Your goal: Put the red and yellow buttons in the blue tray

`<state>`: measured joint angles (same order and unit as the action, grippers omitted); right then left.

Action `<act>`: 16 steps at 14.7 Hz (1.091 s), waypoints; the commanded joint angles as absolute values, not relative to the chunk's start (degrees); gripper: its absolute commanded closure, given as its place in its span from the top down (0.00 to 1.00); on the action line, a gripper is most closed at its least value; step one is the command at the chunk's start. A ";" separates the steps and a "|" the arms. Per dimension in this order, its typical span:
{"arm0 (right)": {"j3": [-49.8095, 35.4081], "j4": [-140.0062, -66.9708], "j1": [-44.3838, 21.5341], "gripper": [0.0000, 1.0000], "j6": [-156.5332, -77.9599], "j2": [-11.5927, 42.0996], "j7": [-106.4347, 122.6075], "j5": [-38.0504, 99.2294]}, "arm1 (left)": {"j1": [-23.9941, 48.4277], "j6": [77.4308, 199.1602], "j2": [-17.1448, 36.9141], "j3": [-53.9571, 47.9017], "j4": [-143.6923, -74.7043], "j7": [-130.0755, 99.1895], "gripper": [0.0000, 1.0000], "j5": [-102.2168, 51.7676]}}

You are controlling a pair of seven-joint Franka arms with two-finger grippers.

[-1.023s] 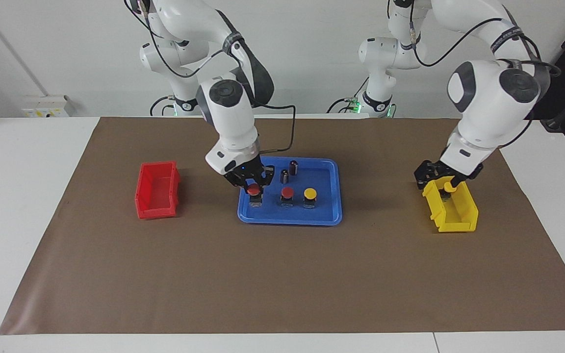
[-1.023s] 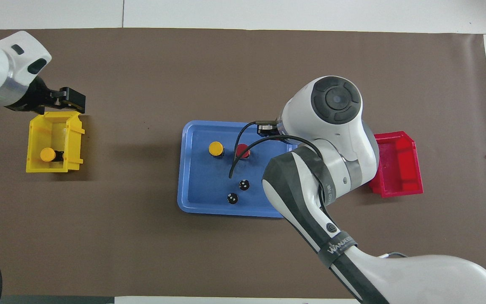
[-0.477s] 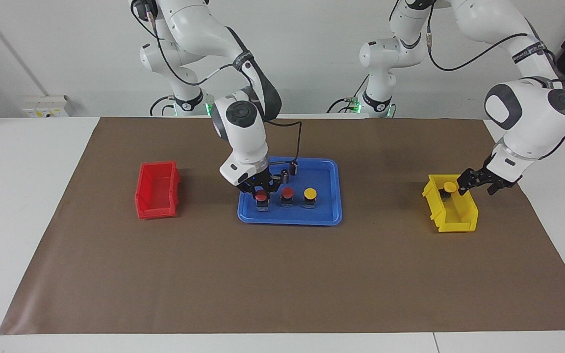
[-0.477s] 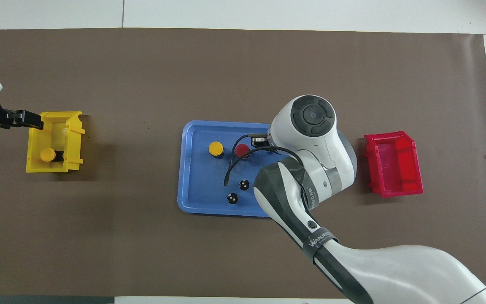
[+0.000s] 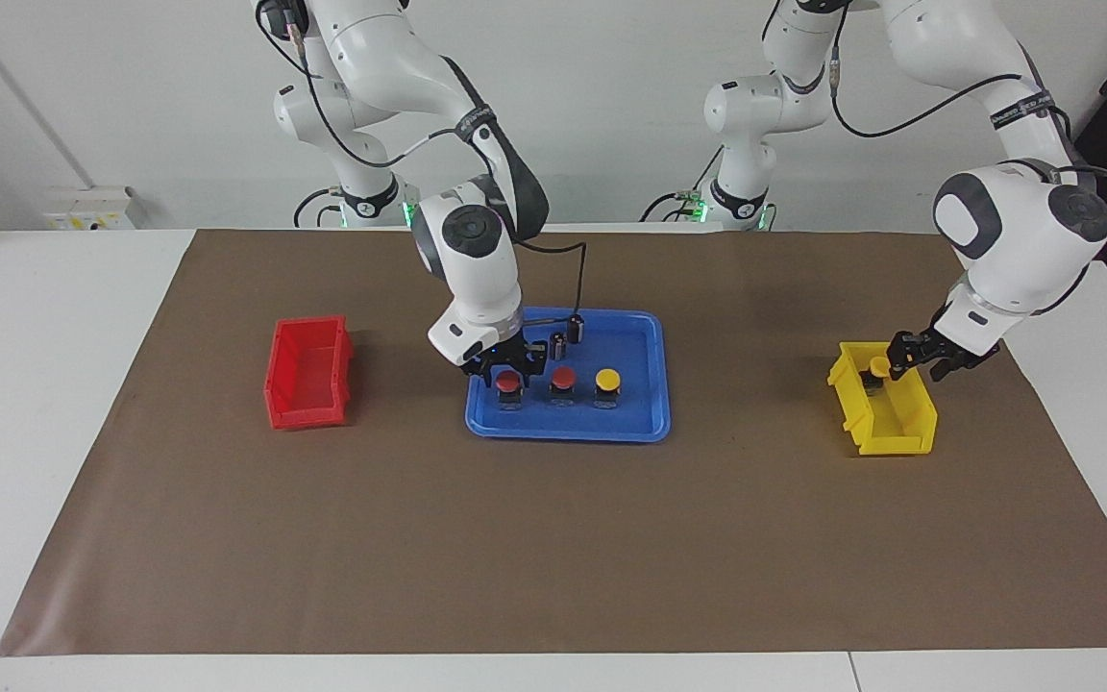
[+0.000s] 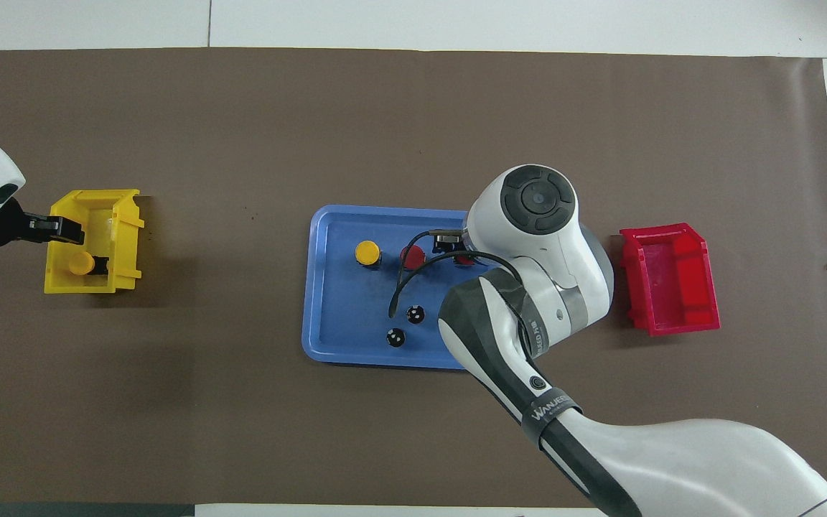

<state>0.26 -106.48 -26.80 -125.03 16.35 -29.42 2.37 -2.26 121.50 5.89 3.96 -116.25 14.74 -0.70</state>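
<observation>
The blue tray lies mid-table. In it stand a red button, a yellow button and a second red button, all in one row. My right gripper is low over the tray, around the second red button, whose base rests on the tray floor. In the overhead view only a sliver of that button shows under the arm. Another yellow button lies in the yellow bin. My left gripper is open and empty at the bin's rim, beside that button.
Two capless dark cylinders stand in the tray, nearer to the robots than the buttons. A red bin stands empty toward the right arm's end. A brown mat covers the table.
My right gripper came down and set the red button on the tray floor beside the other two. My left gripper swung out from the yellow bin toward the table's end, then back to its rim.
</observation>
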 commanded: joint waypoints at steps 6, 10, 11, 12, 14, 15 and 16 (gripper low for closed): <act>0.35 -86.75 -10.57 1.00 -96.08 8.89 -20.07 -0.79 | -2.29 128.67 2.28 3.87 -124.72 15.21 0.67 -0.18; 0.26 -86.75 -2.48 1.00 -91.67 3.26 -7.68 -0.53 | -2.20 130.87 2.72 3.87 -126.30 14.94 0.59 -0.18; 0.35 -86.75 -0.72 1.00 -90.10 2.56 -4.86 -0.61 | -2.20 130.52 2.72 3.87 -126.30 14.94 0.42 -0.18; 0.35 -86.75 0.60 1.00 -88.17 1.94 -2.75 -0.79 | -2.20 130.43 2.64 3.87 -126.30 15.03 0.23 -0.18; 0.44 -86.75 2.54 1.00 -85.79 1.49 -1.06 -0.88 | -2.29 129.55 2.72 3.87 -125.69 15.03 0.04 -0.18; 0.61 -86.66 2.90 1.00 -84.48 1.49 -0.97 -0.97 | -2.20 127.98 2.99 3.95 -124.20 14.86 0.02 -0.18; 0.96 -85.88 3.42 1.00 -83.51 1.58 -0.97 -0.97 | -2.20 124.75 2.99 3.96 -121.32 14.77 0.02 -0.18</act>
<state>1.27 -86.57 2.36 -85.37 1.60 -1.97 -0.44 -2.27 128.55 3.67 3.86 -124.42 14.75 -0.70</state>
